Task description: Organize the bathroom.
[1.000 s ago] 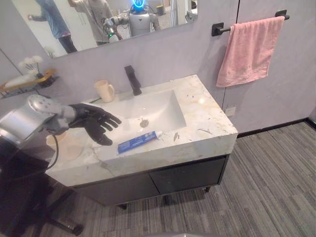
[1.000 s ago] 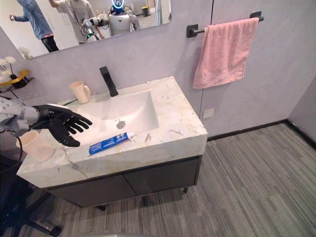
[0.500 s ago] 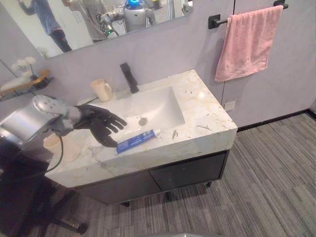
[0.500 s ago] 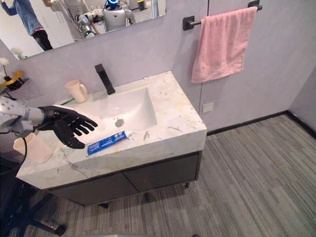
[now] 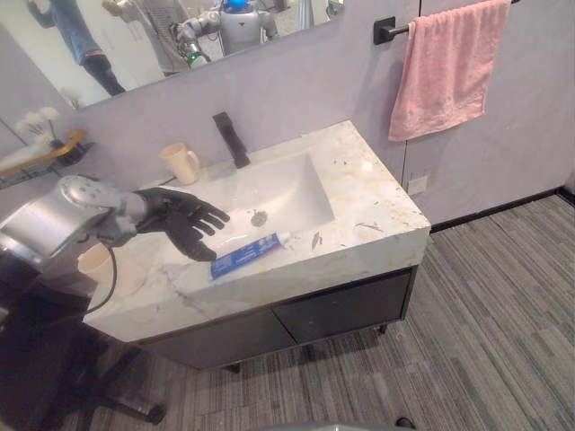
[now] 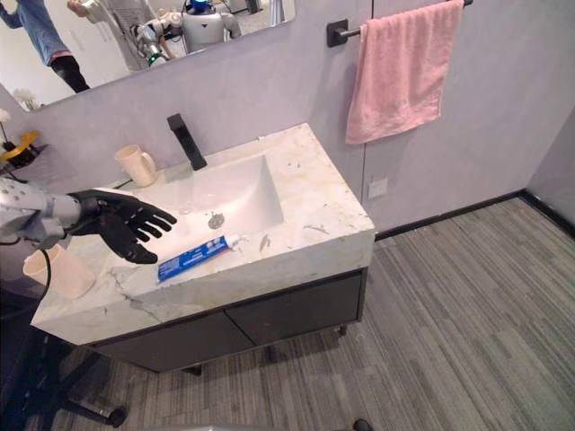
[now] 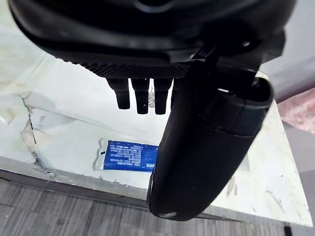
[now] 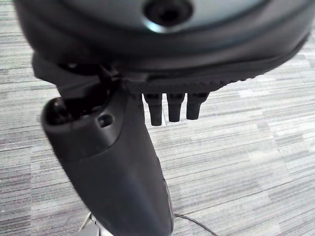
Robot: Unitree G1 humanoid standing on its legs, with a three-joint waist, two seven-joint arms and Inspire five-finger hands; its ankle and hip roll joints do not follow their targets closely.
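A blue toothpaste tube (image 5: 244,255) lies flat on the marble counter (image 5: 377,215), along the front rim of the white sink (image 5: 269,193); it also shows as the tube (image 7: 130,155) in the left wrist view. My left hand (image 5: 180,221) hovers above the counter just left of the tube, fingers spread and straight, holding nothing. A cream mug (image 5: 180,163) stands at the back beside the black tap (image 5: 230,140). A second cream cup (image 5: 106,266) sits at the counter's left end, below my left forearm. My right hand (image 8: 123,162) hangs over the striped floor with straight fingers.
A pink towel (image 5: 442,65) hangs on a black rail at the right of the wall. A mirror above the counter reflects persons. A small shelf (image 5: 40,153) with white flowers sits at the far left. Grey striped floor (image 5: 485,323) lies open to the right.
The camera has tilted, so the whole scene sits a little differently. My left hand has edged slightly toward the toothpaste tube and stays open. The tube and cups have not moved.
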